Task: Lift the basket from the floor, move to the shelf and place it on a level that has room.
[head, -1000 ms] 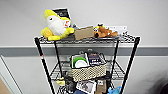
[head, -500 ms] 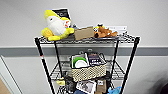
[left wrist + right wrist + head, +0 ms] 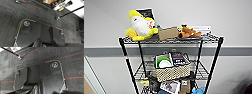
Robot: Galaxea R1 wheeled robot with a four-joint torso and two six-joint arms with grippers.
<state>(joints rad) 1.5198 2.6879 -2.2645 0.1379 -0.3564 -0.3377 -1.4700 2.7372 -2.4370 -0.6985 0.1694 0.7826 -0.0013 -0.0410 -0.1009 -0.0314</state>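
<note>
Black wire shelf (image 3: 214,62) fills head view, against pale wall. Top tier: yellow plush toy (image 3: 140,25), cardboard box (image 3: 167,33), brown plush (image 3: 189,32). Woven cream basket (image 3: 172,71) sits on the level (image 3: 201,72), 2nd tier from top, centred, long axis running left-right, long side facing cam, upright. Grey carpet floor (image 3: 11,13) in wrist views; grippers' fingers: can't tell if apart or together.

no text clear enough to read
</note>
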